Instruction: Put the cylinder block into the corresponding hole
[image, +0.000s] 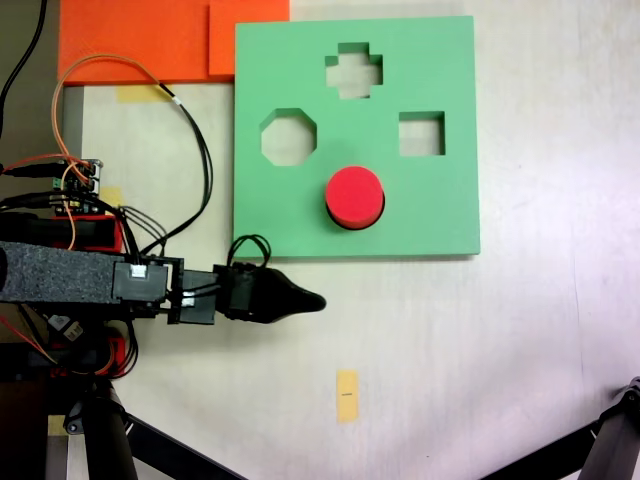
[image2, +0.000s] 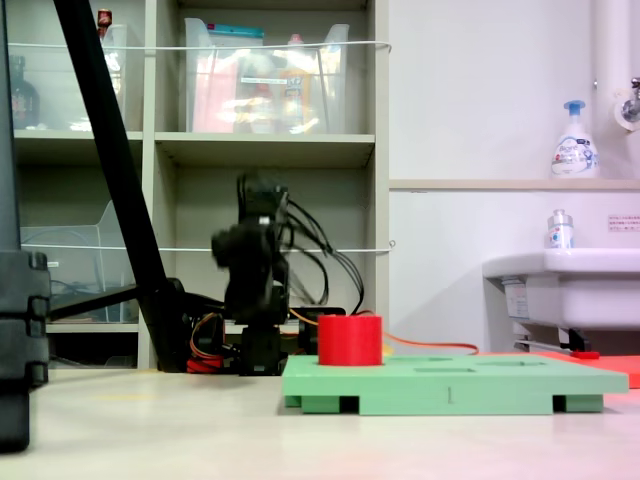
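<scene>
Although the red cylinder (image: 355, 196) already stands in the green board's (image: 440, 215) round hole, clear ahead of the empty, apparently closed pincer (image: 312, 301), it looks light, soft foam, best gripped gently across its sides.

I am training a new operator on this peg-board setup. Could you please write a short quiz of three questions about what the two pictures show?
1. True or false: the cylinder block lies on the bare table, away from the green foam board.
2. Multiple choice: in the first exterior view, the gripper is
A) directly above the cylinder block
B) off the board, past its lower edge
C) inside the square cut-out
3. Short answer: which cut-outs look empty in the first exterior view?

Key
1. False. It stands in the board, its top above the surface.
2. B
3. The cross cut-out, the octagonal cut-out and the square one.
</scene>
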